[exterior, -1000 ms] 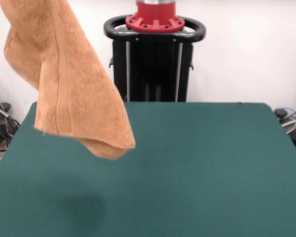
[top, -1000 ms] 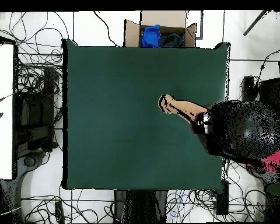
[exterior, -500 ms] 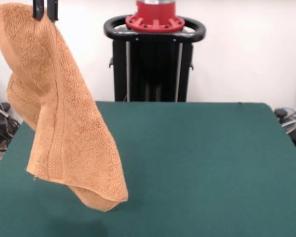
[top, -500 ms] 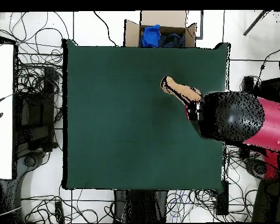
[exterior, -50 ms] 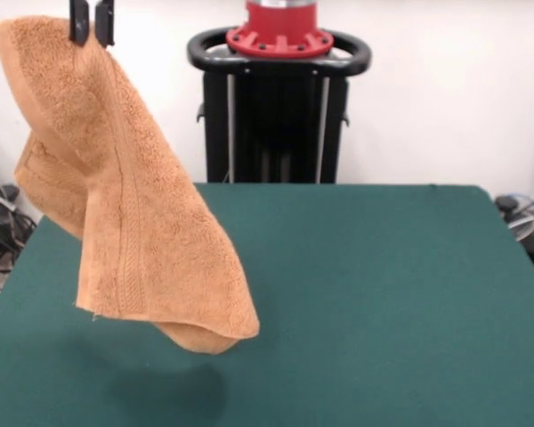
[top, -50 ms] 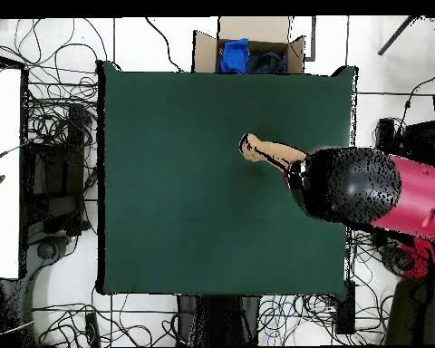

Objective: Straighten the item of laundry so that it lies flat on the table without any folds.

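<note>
Hanging folded from the end effector point(exterior, -50 ms: 92, 34), clamped on its top corner, the towel point(exterior, -50 ms: 138, 222) has yet to be spread flat on the worktop point(exterior, -50 ms: 383, 294).

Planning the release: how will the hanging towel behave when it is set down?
Probably floppy: the towel hangs limp from the gripper, folded over itself. Likely light: one pinched corner carries it. It may land creased on the table.

The towel point(exterior, -50 ms: 133, 205) at the frame's left is showing rough, looped, matt terry cloth with a ribbed woven band, while the table point(exterior, -50 ms: 383, 302) is looking felt-like, smooth and matt.
</note>
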{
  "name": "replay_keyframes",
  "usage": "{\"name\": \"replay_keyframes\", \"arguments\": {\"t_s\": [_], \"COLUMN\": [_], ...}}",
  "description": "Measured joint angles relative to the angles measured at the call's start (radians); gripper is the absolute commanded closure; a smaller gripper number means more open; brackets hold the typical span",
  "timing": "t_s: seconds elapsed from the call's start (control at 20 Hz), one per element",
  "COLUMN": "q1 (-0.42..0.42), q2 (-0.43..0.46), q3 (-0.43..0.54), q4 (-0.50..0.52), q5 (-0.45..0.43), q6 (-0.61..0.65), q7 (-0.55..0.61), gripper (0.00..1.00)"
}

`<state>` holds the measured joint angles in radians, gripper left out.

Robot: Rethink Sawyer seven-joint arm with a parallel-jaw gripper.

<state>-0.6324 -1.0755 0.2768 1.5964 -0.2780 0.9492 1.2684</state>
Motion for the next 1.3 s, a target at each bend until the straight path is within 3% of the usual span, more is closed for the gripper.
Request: {"name": "replay_keyframes", "arguments": {"t_s": [0.45, 1.3], "q1": [0.002, -0.004], "q2": [-0.008, -0.033], "q3": [-0.001, -0.008], "q4": [0.137, 0.282], "q5": [-0.003, -0.003], "q6": [-0.258, -0.33], "q7": [0.0, 0.0], "gripper": [1.0, 1.0]}}
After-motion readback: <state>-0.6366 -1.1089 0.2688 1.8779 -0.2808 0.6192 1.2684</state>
